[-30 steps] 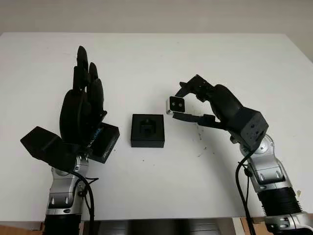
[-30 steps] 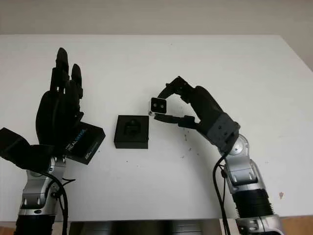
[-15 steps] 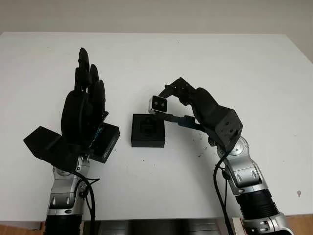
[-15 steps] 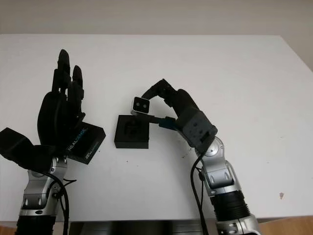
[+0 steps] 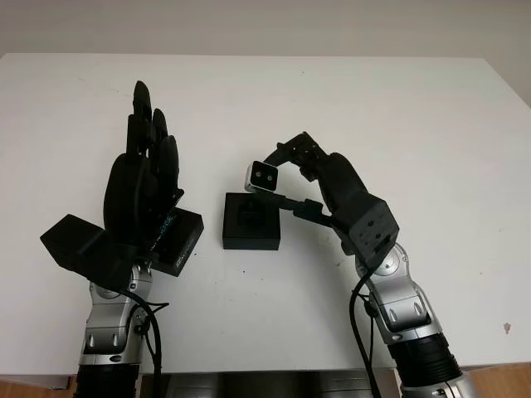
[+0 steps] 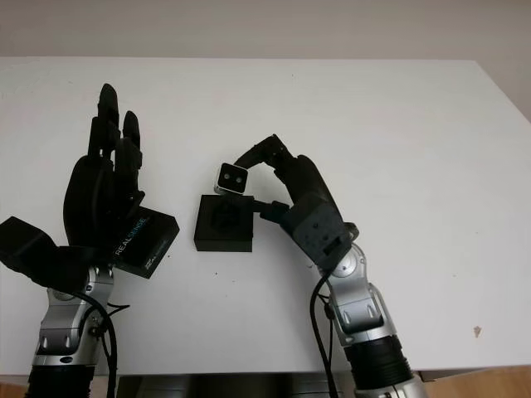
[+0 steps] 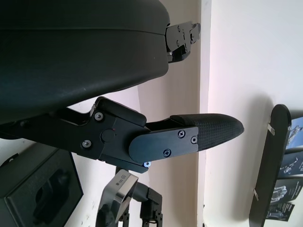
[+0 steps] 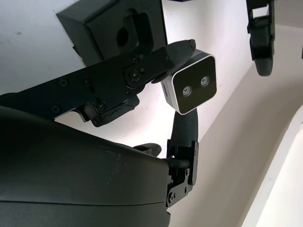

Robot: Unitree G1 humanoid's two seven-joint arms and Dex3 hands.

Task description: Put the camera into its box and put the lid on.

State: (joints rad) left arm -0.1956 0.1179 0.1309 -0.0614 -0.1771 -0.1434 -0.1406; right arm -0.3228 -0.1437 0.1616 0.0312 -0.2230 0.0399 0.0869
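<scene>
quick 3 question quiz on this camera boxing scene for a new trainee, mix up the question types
1. True or false: the camera already sits inside the box.
2. Which hand holds the camera? A) right hand B) left hand
3. Fill in: the lid lies on the table partly under the ____ hand.

Key: 1 false, it is held just above the box's far right corner. 2 A. 3 left.

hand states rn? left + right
Left hand: open, raised over the lid, holding nothing.
Right hand: shut on the camera, above the box.
</scene>
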